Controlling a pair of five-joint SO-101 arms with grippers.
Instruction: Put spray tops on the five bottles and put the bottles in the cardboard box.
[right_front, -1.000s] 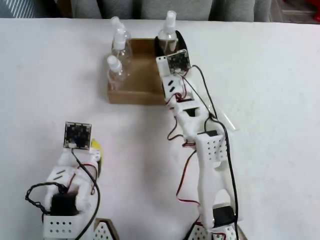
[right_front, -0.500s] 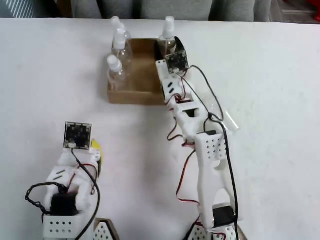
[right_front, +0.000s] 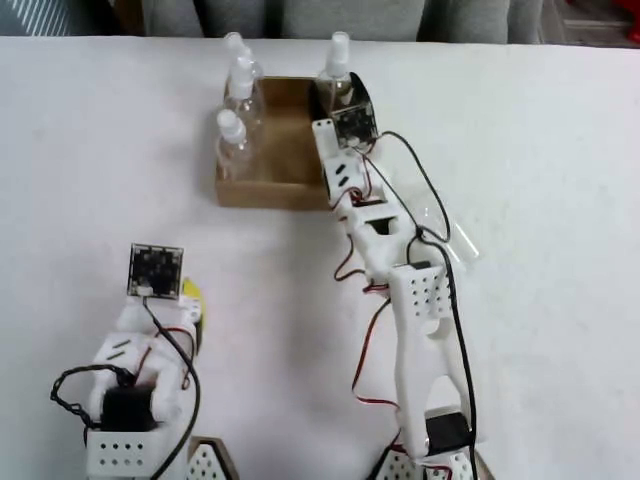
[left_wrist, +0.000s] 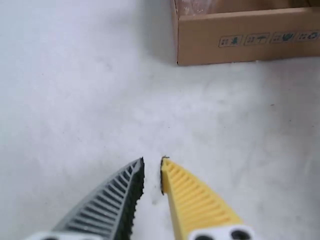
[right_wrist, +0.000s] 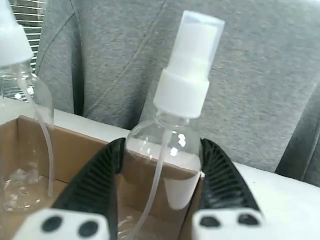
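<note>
A capped bottle (right_wrist: 167, 165) is being clamped upright between the right gripper's (right_wrist: 162, 147) jaws over the cardboard box's (right_front: 270, 190) far corner; if released onto the rim, it could be tipped outward; the left gripper's (left_wrist: 152, 170) jaws are being held almost together, empty; the bottle's base is being hidden; a clear shape (right_front: 450, 240) beside the right arm cannot be identified.

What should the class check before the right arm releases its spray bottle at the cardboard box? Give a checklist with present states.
1. Right gripper clamped on the spray bottle: ok.
2. Spray top seated on that bottle: ok.
3. Bottle's base resting on the cardboard box floor: cannot tell.
4. Three bottles in the box upright, apart from the held one: ok.
5. Left gripper away from the box: ok.
6. All five bottles boxed: not ok, four visible.
</note>
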